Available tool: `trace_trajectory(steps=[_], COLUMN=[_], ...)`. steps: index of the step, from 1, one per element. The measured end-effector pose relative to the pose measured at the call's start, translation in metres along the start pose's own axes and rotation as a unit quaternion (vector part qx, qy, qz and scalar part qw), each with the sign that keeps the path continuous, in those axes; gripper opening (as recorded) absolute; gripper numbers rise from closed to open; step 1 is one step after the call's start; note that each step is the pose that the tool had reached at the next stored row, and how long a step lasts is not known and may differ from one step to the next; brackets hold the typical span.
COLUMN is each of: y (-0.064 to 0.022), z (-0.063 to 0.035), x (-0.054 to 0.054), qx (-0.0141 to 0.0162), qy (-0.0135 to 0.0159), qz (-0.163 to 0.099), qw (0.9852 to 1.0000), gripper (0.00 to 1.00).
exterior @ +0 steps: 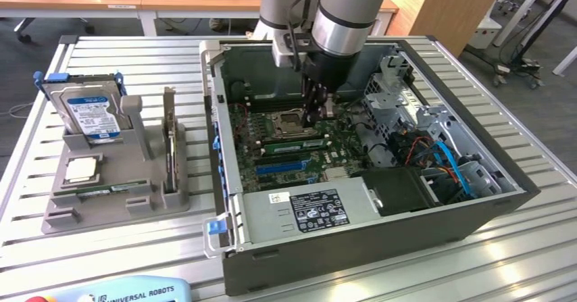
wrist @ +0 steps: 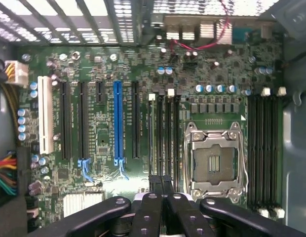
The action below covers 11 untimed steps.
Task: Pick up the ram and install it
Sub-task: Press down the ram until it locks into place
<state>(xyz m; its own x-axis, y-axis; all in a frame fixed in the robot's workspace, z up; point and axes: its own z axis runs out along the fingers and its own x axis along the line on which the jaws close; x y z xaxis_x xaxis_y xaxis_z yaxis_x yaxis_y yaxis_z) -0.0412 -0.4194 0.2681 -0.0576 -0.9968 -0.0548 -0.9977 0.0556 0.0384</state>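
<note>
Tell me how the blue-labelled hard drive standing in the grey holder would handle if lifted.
The hard drive looks like a rigid metal box, so probably stiff and heavy for its size. It stands on edge in the grey holder, so it would likely tip without that support.

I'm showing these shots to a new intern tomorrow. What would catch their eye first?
The open computer case on the slatted table, with the arm reaching into it and its shut gripper low over the green motherboard beside the empty processor socket. Then the grey parts holder at the exterior view's left, carrying a blue-labelled hard drive.
</note>
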Motion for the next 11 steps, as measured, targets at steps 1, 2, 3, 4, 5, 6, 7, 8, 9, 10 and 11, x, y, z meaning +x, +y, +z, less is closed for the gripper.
trace_trajectory(steps=[1,2,3,4,5,6,7,8,9,10,11], y=[0.0,0.0001,0.0001,0.0001,0.0001,0.0001,0.0001,0.0001,0.0001,0.0001,0.0001], z=[-0.0001,0.0,0.0001,0.0,0.0,0.0001,0.0001,0.0001,0.0001,0.0001,0.0001], x=[0.0,0.0,0.0,0.0,0.0001,0.0,0.0001,0.0001,0.0001,0.0001,0.0001], qx=[0.0005,0.001,0.0015,0.002,0.0025,0.003,0.0035,0.004,0.0045,0.005,0.0054], qy=[-0.0003,-0.0007,-0.0011,-0.0014,-0.0017,-0.0021,-0.0024,-0.0027,-0.0031,-0.0034,-0.0038], qz=[0.009,0.019,0.027,0.037,0.045,0.054,0.063,0.072,0.082,0.09,0.099], qw=[1.0,0.9998,0.9996,0.9993,0.999,0.9985,0.998,0.9974,0.9966,0.9959,0.995], gripper=[0.1,0.1,0.1,0.1,0.1,0.1,0.1,0.1,0.1,0.1,0.1])
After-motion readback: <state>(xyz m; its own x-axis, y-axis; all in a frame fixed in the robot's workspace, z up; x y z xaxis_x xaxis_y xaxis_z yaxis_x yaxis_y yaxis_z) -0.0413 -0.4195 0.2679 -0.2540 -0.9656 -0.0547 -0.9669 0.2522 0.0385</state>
